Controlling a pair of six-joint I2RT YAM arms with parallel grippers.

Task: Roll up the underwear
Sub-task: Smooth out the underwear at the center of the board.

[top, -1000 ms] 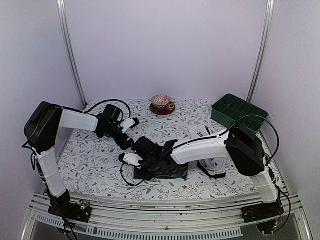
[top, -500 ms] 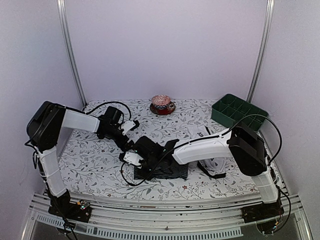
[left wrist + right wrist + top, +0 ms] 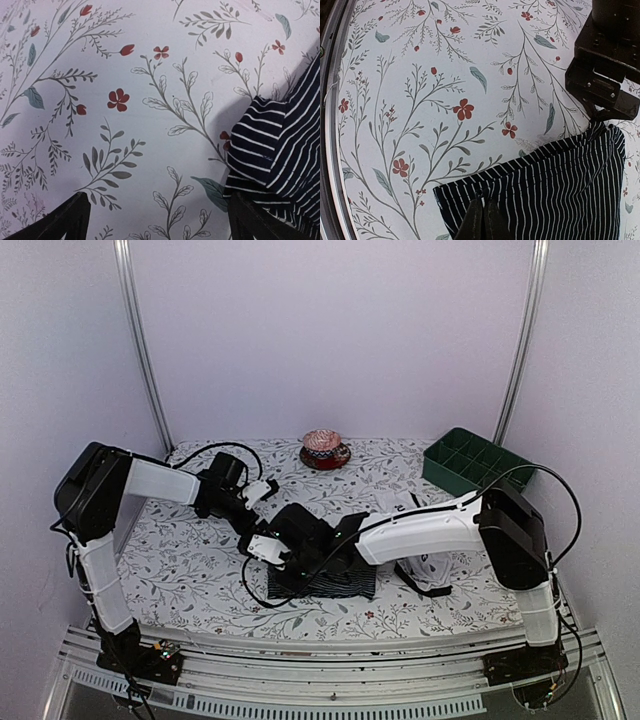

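Note:
The black underwear with thin stripes (image 3: 338,583) lies folded flat near the table's front edge. It also fills the lower right of the right wrist view (image 3: 560,185). My right gripper (image 3: 483,216) is shut on a small pinch of this cloth, close to its left edge. From above, the right gripper (image 3: 283,562) sits over that left end. My left gripper (image 3: 157,227) is open over bare tablecloth, its right finger (image 3: 252,220) at a corner of the striped cloth (image 3: 282,150). The white underwear (image 3: 432,568) lies partly under my right arm.
A green compartment tray (image 3: 475,462) stands at the back right. A small bowl on a saucer (image 3: 325,450) sits at the back centre. The left gripper's body (image 3: 605,65) hangs just beyond the cloth's far corner. The table's metal rim (image 3: 330,150) runs close on the left.
The right gripper's fingers have closed on the striped cloth, and its elbow has swung right. The left gripper has stayed in place and open.

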